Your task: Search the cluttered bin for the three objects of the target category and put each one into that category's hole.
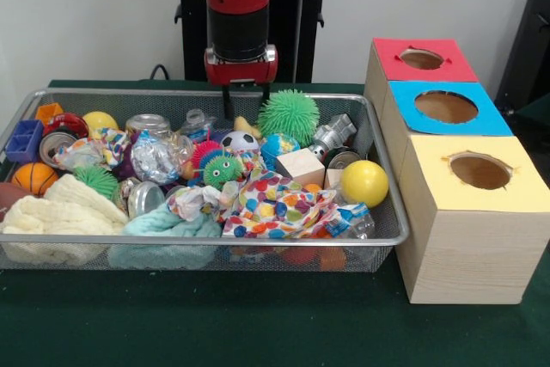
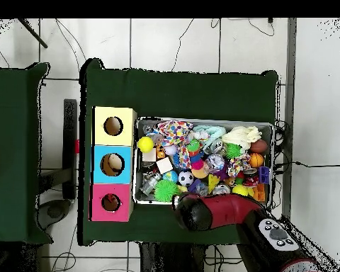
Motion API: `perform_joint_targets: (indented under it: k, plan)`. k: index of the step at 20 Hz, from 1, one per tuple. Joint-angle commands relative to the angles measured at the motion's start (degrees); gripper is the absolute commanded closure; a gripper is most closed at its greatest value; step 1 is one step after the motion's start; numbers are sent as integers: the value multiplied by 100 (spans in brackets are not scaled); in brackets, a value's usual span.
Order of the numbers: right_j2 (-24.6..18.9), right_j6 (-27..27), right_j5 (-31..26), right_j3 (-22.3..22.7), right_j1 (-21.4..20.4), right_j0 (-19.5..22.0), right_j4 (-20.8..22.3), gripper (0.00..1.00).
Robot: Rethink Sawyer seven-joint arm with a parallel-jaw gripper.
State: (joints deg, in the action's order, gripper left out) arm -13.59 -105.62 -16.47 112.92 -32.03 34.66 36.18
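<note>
**Gripper hovering at bin's far rim, search stage**

Gripper (image 1: pixel 246 102) hangs over the bin (image 1: pixel 206 93), at 12 o'clock of the clutter in the front view; fingers thin and dark, can't tell if spread or pressed. No plush animals clearly visible, probably buried under the spotted cloth (image 1: pixel 279 204) or balls. The hole (image 1: pixel 421 58) in the red-topped box sits at the bin's 2 o'clock. Best move, likely: push clutter aside first, descend slowly. No readable writing.
</note>
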Motion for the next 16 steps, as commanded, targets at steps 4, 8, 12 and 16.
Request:
perform_joint_targets:
  k: [4,8,12,16]
  plan:
    - [-398,88,-446,-346,-188,81,-110,0]
    - [-466,96,-402,-434,-76,94,-121,0]
    - [-495,77,-342,-486,13,96,-121,0]
    - [-499,79,-333,-694,159,33,-112,0]
